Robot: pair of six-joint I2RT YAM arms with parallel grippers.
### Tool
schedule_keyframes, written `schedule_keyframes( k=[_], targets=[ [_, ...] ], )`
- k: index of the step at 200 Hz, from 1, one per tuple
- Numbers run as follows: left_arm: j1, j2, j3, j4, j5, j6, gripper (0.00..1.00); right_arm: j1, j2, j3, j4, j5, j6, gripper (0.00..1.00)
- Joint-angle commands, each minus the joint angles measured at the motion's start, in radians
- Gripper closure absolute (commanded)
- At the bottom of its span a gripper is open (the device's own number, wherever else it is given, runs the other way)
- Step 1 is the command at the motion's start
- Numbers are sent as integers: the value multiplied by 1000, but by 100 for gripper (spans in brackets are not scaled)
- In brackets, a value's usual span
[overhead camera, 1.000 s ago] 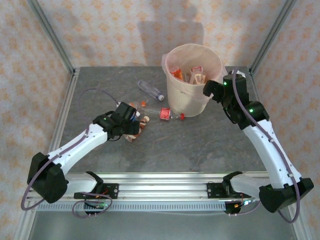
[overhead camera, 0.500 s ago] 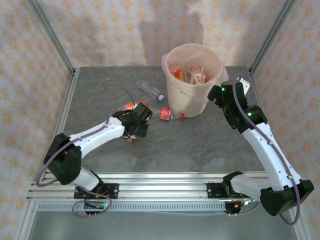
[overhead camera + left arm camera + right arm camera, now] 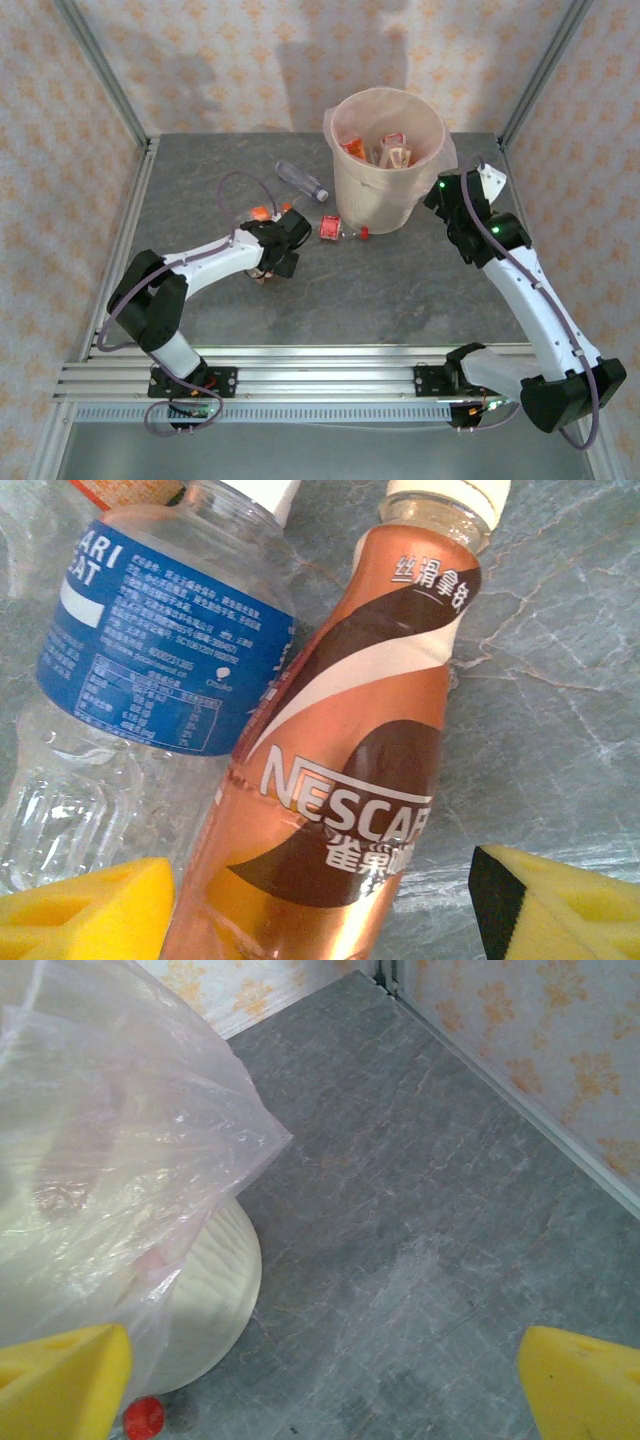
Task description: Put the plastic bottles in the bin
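Plastic bottles [image 3: 340, 780] partly hidden by left gripper [image 3: 325, 910].

Left tool [image 3: 320, 910] narrowed over the brown bottle [image 3: 350, 780]; right tool [image 3: 320, 1385] drew back rightward.

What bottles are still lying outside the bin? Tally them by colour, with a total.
Clear plastic bottles: 3 (blue-labelled clear bottle, red-labelled clear bottle, clear bottle farther back)
Orange-brown plastic bottle: 1
Total: 4 that can be told apart. The orange caps beside them are too hidden to count as bottles.
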Motion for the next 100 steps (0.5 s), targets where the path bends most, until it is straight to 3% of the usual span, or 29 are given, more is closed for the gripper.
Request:
schedule_keyframes(
  k=[1, 100],
  targets=[
    [-12, 18, 17, 8, 13, 4, 22, 6, -22, -10, -25, 53, 15, 1],
    [-21, 87, 17, 75, 42, -17, 25, 6, -33, -31, 13, 19, -3, 1]
  ],
)
